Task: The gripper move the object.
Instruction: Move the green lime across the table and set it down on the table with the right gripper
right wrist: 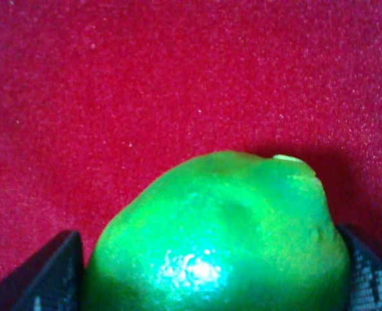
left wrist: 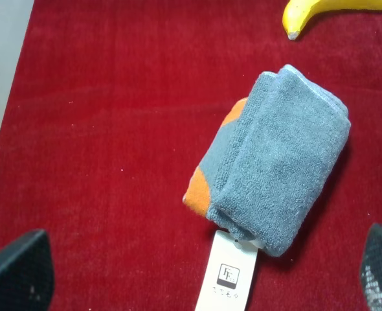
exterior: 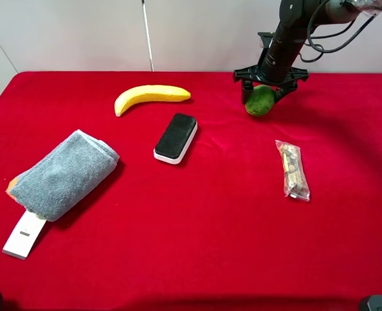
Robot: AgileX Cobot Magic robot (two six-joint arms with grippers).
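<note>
- Red cloth (exterior: 197, 259), short-napped, covers the whole table; a plain white wall (exterior: 81, 32) stands behind.
- A grey-blue towel (exterior: 65, 173), folded, with an orange patch at one end, lies on the cloth's left side.
- The right gripper (exterior: 266, 91), black and on a cabled arm, is at the far right, clamped around the green fruit (exterior: 260, 101).
- The left gripper (left wrist: 199, 269) hangs above the towel, fingers spread wide, holding nothing.
- A yellow banana (exterior: 151, 96) lies at the far side, left of the fruit.
- A black-and-white eraser (exterior: 175, 137) sits near the banana, not touching it.
- A clear packet (exterior: 292, 170) of brown pieces lies nearer the camera than the fruit.
- A white tag (exterior: 24, 234) sticks out from the towel's near end; it bears a boxed logo resembling "FF", and the small characters beneath are unreadable.
- The fruit is glossy, with a finger on either side; whether it touches the cloth cannot be told.
</note>
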